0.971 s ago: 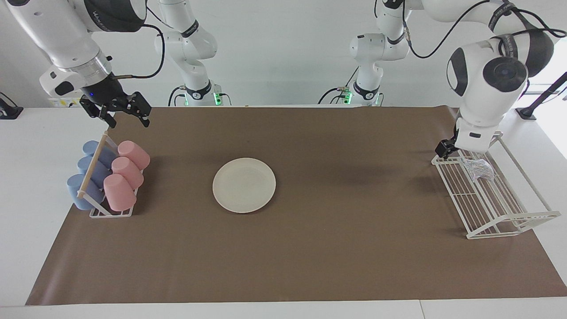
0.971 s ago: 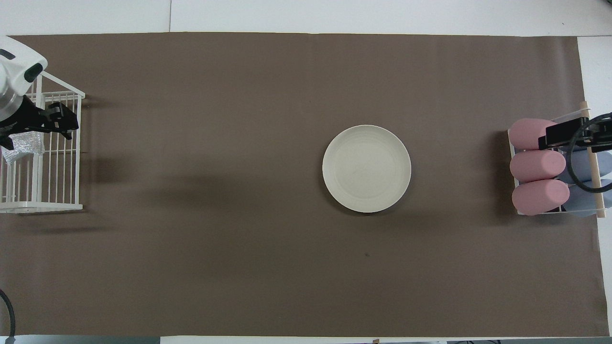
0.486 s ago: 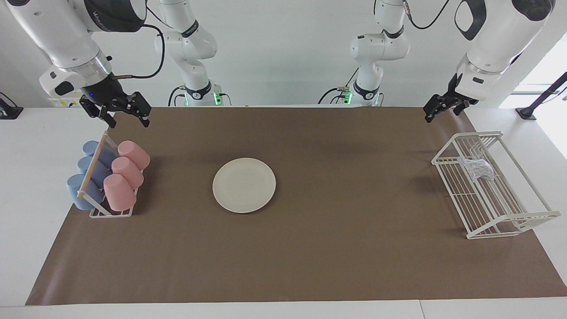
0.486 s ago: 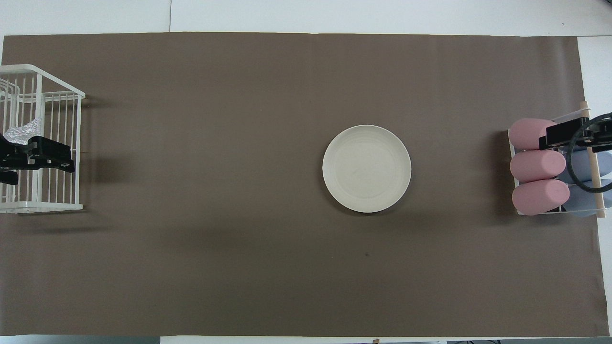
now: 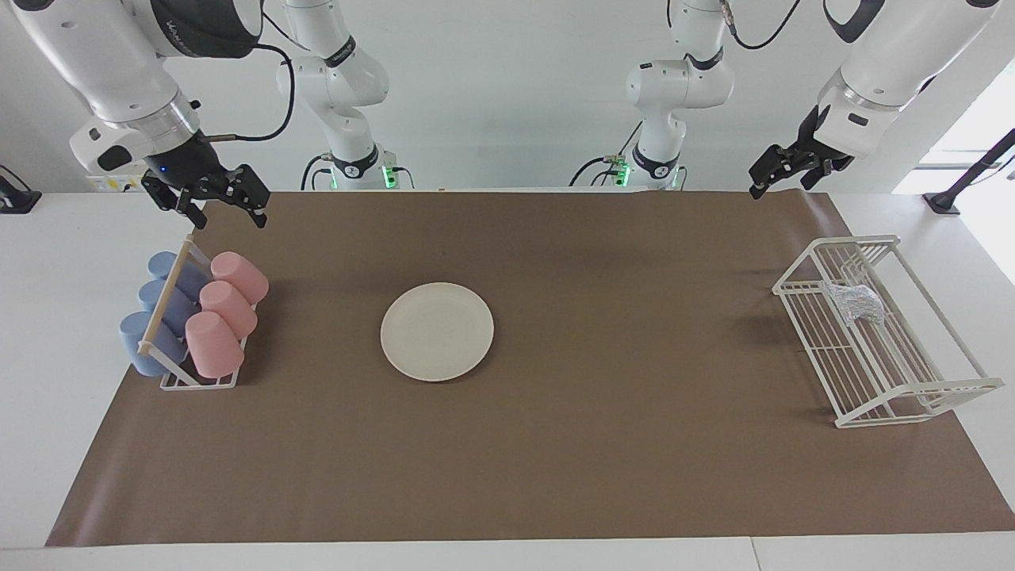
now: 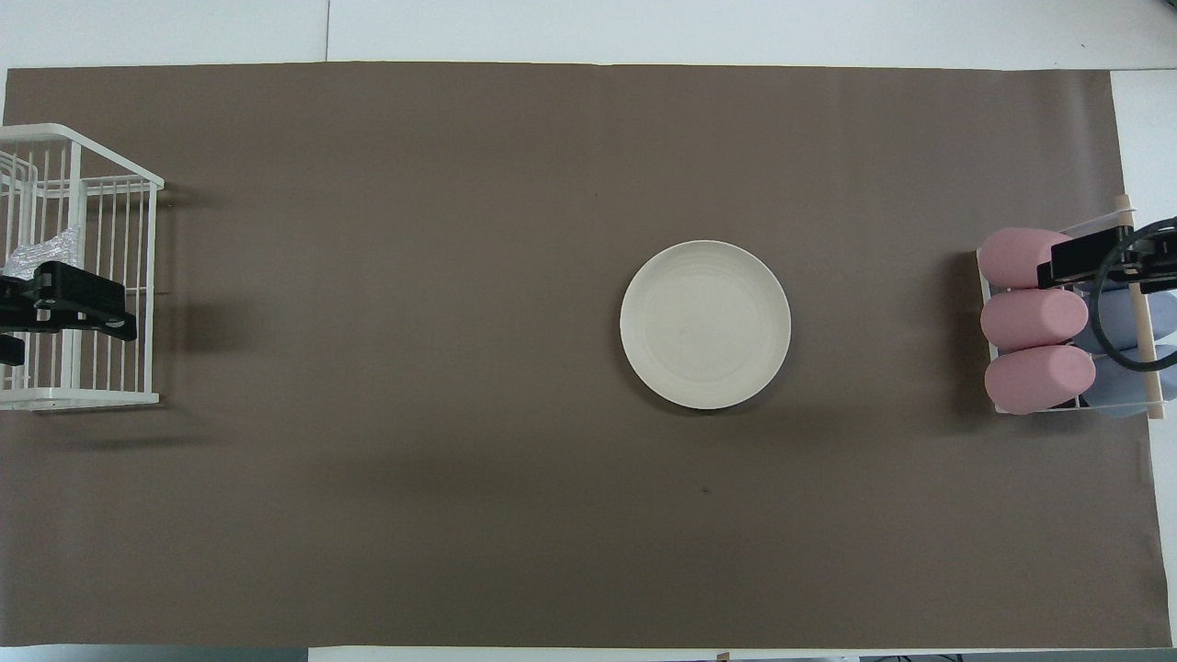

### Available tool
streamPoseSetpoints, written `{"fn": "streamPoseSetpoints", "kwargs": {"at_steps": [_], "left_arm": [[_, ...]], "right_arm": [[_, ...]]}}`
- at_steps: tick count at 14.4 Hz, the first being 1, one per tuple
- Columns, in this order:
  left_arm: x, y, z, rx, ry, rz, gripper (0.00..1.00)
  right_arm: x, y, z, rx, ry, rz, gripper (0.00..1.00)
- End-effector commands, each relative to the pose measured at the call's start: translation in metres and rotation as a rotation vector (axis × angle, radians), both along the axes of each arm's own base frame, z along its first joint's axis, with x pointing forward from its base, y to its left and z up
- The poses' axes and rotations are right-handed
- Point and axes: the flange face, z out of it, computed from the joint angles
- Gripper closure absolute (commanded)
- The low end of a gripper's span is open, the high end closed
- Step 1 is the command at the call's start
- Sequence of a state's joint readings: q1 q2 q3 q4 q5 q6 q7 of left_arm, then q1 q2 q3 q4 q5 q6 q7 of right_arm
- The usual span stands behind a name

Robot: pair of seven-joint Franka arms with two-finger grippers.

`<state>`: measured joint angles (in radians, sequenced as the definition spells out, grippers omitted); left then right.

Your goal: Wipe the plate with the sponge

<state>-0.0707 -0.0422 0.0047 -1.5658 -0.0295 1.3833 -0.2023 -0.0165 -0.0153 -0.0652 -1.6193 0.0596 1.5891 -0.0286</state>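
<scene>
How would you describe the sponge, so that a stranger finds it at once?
Find the white wire rack at the left arm's end of the brown mat. The sponge lies in it, toward the robots. It is the only loose thing there: small, silvery, crinkled.

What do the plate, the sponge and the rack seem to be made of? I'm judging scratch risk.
Plate: matte cream, faint concentric rings, probably plastic or fibre composite; ceramic possible. Sponge: silvery, crinkled and shiny, likely a metallic mesh scrubber. Rack: thin white rods, apparently coated wire.
</scene>
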Motion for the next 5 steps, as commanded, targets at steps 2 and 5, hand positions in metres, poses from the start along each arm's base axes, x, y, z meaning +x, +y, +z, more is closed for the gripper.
{"fn": "streamPoseSetpoints", "kwargs": {"at_steps": [2, 5], "left_arm": [[-0.0005, 0.0054, -0.0001, -0.027, -0.012, -0.038, 0.00], [-0.0029, 0.0039, 0.0029, -0.026, -0.015, -0.038, 0.00]], "right_arm": [[0.0004, -0.0024, 0.0025, -0.017, -0.001, 0.022, 0.00], [0.0008, -0.0024, 0.0017, -0.017, 0.001, 0.022, 0.00]]}}
